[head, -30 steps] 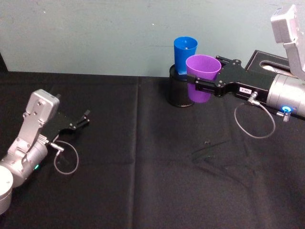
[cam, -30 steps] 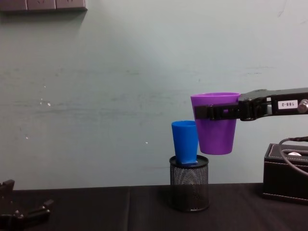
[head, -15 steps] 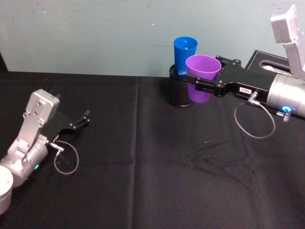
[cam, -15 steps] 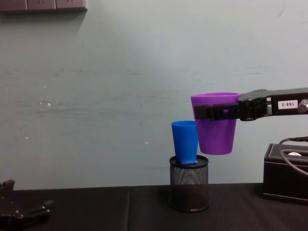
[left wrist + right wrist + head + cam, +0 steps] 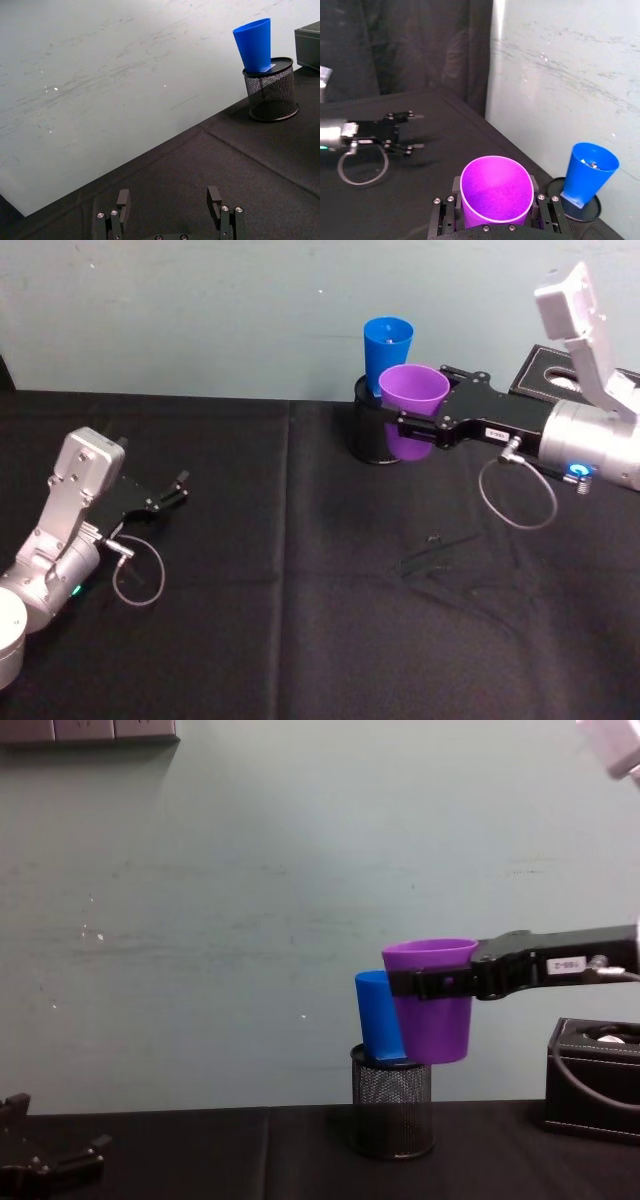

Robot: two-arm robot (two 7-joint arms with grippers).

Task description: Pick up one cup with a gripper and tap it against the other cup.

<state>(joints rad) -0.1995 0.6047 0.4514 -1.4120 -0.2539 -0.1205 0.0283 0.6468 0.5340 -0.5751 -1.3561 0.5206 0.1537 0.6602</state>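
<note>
Right gripper [image 5: 408,427] clamps the purple cup [image 5: 412,392] under its rim, upright for tapping. The blue cup [image 5: 388,344] stands just past its fingertips; left gripper [image 5: 178,489] lies parked, fingers apart

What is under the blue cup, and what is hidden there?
The mesh pen holder; the blue cup sits upright on its flat top. The holder's inside is hidden; the purple cup in the right gripper covers one side.

right arm [image 5: 600,445]: silver, blue ring light [image 5: 575,470] | right gripper [image 5: 420,400]: black, screws [image 5: 436,200], white label [image 5: 494,433] | left gripper [image 5: 182,488]: black | cable [image 5: 481,483]: thin grey loop
</note>
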